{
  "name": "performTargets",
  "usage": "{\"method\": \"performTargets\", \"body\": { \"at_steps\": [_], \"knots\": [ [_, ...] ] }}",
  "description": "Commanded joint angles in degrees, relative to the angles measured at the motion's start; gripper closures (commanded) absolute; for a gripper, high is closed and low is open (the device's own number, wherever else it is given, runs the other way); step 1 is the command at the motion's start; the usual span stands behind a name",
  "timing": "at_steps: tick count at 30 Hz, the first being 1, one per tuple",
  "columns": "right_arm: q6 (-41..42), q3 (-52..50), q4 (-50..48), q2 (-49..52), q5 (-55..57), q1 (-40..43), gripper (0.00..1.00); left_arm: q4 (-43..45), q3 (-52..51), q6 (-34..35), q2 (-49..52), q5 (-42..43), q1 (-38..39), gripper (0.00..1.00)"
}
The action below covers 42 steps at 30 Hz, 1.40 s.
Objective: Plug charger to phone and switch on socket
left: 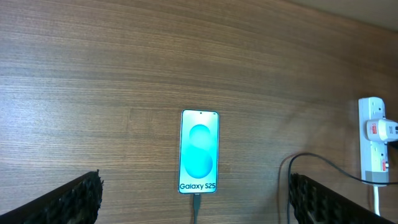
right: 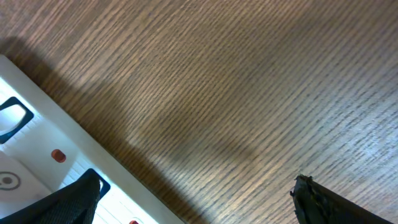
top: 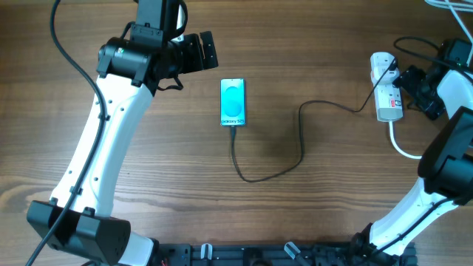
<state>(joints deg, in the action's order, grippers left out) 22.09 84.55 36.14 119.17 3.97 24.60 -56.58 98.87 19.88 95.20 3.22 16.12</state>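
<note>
1. The charger [top: 301,133] lies in a slack loop on the tabletop [top: 325,199]. A low arm sweep could snag it and drag the plug out.
2. The phone [top: 232,102] lies flat mid-tabletop, teal screen showing "Galaxy S25". The connector seems seated at its lower edge (too small to be sure).
3. The socket [top: 387,94], white with a red mark, lies far right. The right pincer [top: 406,83], released and empty, hangs just beside it. A glancing press may shove the strip rather than tip its switch.
4. The left pincer [top: 208,50], also released, hangs beyond the phone.
</note>
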Motion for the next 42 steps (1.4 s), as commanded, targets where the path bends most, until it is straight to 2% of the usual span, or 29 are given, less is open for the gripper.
{"method": "performTargets", "body": {
  "at_steps": [1,31,42],
  "knots": [
    [-2.69,-0.59,-0.33,1.27,-4.17,0.37,0.00,0.13,-0.28,0.50,0.39,-0.76,-0.20,0.00],
    [-2.56,-0.70,1.38,1.53,-7.56,0.37,0.00,0.13,-0.28,0.50,0.39,-0.76,-0.20,0.00],
    [1.29,-0.70,0.98,1.53,0.83,0.39,0.00,0.13,-0.31,0.48,0.39,-0.76,-0.20,0.00]
  ]
}}
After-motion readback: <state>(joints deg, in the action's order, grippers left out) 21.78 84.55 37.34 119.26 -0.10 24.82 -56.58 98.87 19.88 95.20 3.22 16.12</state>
